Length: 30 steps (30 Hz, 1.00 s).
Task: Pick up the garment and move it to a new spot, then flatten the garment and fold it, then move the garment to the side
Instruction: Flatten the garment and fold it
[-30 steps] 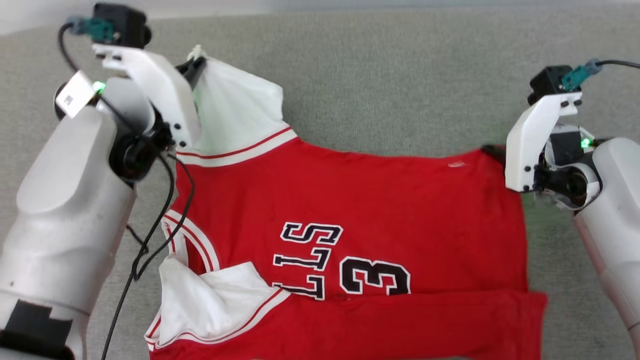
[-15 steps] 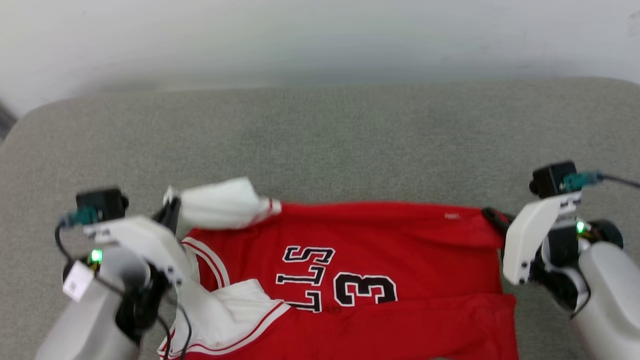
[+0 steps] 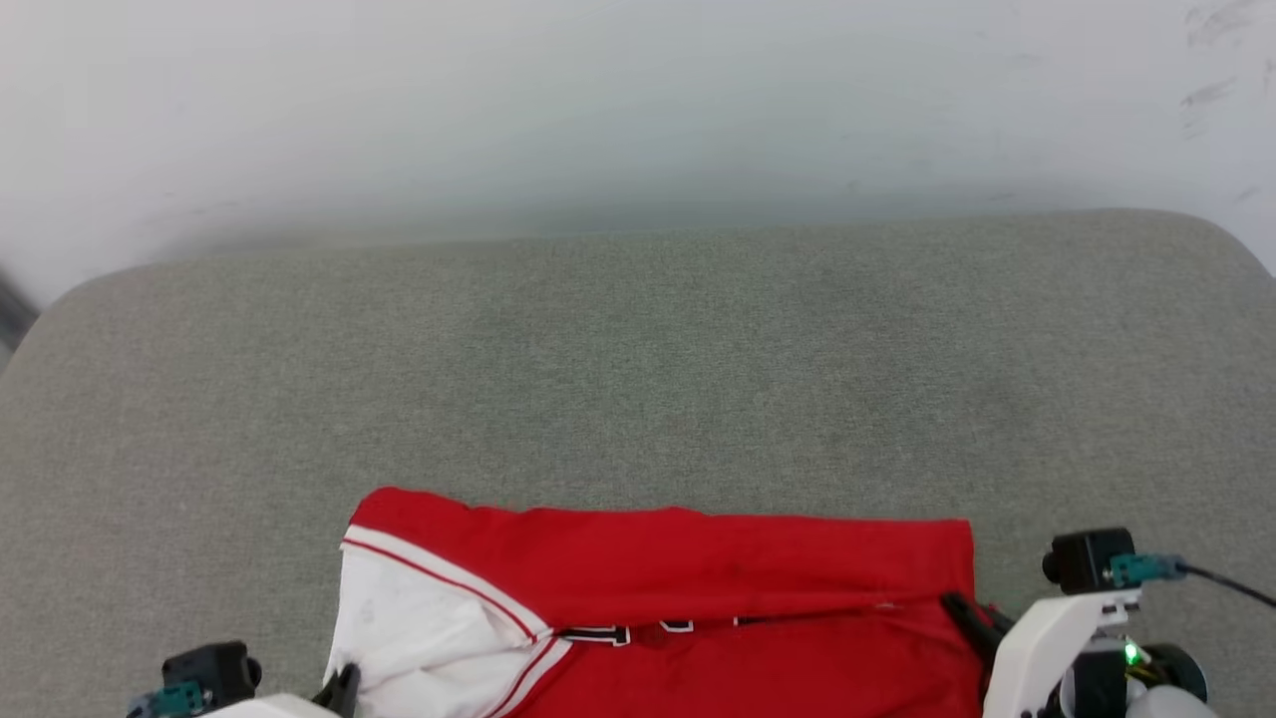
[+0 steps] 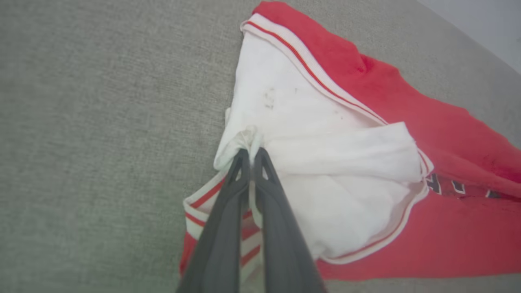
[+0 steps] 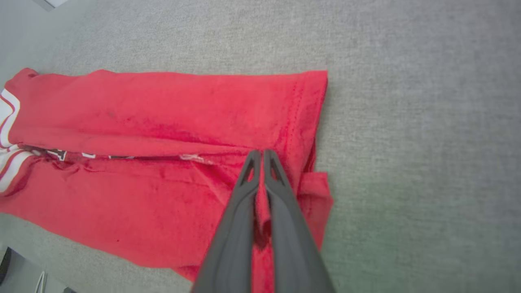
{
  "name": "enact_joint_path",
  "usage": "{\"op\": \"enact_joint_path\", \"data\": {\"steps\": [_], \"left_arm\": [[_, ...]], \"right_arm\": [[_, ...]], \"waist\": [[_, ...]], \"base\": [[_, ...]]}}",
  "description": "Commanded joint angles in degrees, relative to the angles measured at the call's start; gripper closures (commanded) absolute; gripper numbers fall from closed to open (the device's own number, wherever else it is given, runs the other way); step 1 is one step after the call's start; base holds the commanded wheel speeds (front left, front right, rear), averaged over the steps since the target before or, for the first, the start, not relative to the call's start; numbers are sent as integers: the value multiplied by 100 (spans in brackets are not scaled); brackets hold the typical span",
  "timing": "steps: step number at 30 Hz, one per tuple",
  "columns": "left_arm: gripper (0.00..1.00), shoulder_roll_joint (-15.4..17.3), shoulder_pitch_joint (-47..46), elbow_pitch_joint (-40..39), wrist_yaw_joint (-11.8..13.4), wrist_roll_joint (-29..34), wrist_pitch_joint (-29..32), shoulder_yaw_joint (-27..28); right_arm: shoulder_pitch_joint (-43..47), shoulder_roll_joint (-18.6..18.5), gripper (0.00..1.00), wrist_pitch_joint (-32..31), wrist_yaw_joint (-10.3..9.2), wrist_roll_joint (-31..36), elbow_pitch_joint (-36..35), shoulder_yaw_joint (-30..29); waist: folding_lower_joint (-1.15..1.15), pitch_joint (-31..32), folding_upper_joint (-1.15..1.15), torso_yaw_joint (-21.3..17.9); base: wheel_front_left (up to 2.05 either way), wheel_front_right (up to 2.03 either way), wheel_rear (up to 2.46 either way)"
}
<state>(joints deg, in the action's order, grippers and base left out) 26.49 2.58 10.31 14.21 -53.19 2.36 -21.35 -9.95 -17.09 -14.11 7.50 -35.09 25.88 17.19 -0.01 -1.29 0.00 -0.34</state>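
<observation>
The far half of the jersey (image 3: pixel 658 558) has come over its lettering (image 3: pixel 618 632): one fold nearly made. The left pincer (image 4: pixel 251 154) clamps the white sleeve (image 4: pixel 325 154), the right pincer (image 5: pixel 261 154) the red hem (image 5: pixel 307 122).

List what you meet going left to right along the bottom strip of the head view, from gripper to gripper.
left gripper → white sleeve → red jersey body → right gripper
</observation>
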Motion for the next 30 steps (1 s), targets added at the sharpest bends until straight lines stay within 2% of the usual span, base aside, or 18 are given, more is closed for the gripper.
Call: {"op": "enact_joint_path", "data": {"steps": [1, 3, 4, 5, 6, 7, 8, 9, 14, 17, 25, 30], "left_arm": [[100, 35, 118, -65, 66, -41, -1, 49], [100, 49, 297, -150, 112, -81, 55, 34], [100, 44, 330, -186, 120, -81, 74, 5], [100, 34, 345, -205, 111, -64, 72, -20], [100, 16, 339, -208, 64, -34, 39, -54], [98, -15, 321, -186, 32, -14, 2, -93], [58, -39, 296, -159, -23, 29, -46, -134], [0, -69, 243, -155, -59, 73, -157, -137], [0, -189, 30, -242, -275, 457, -1014, -132], [0, -215, -93, -386, -256, 770, -1429, -132], [0, -240, -306, -1120, 121, 1878, -1736, -103], [0, -299, -218, -1485, 351, 2231, -1751, -89]], "right_arm": [[161, 19, 100, 34, -3, -2, -16, -60], [297, 72, 100, 62, -3, 18, -39, -106], [359, 100, 92, 69, -3, 37, -34, -127], [420, 128, 56, 113, -3, 55, -40, -166], [470, 147, 2, 190, -3, 79, -48, -229], [525, 191, 0, 272, -3, 103, -56, -284], [578, 255, 0, 378, -3, 114, -92, -334], [622, 298, 0, 483, -2, 147, -136, -381], [795, 451, 0, 857, -2, 281, -565, -697], [830, 432, 0, 616, -2, 329, -788, -924], [655, 140, 0, -1050, -2, 354, -985, -1361], [572, 80, 0, -1915, -2, 388, -1211, -1403]], "waist": [[1, 12, 0, -14], [1, 13, 0, -23], [1, 9, 0, -26], [1, 7, 0, -26], [1, 6, 0, -27], [1, 5, 0, -28], [1, 6, 0, -33], [1, 14, 0, -35], [1, 105, 0, -56], [1, 154, 0, -76], [1, 176, 0, 87], [1, 51, 0, 275]], "base": [[0, 0, 0], [0, 0, 0], [0, 0, 0], [0, 0, 0], [0, 0, 0], [0, 0, 0], [0, 0, 0], [0, 0, 0], [0, 0, 0], [0, 0, 0], [0, 0, 0], [0, 0, 0]]}}
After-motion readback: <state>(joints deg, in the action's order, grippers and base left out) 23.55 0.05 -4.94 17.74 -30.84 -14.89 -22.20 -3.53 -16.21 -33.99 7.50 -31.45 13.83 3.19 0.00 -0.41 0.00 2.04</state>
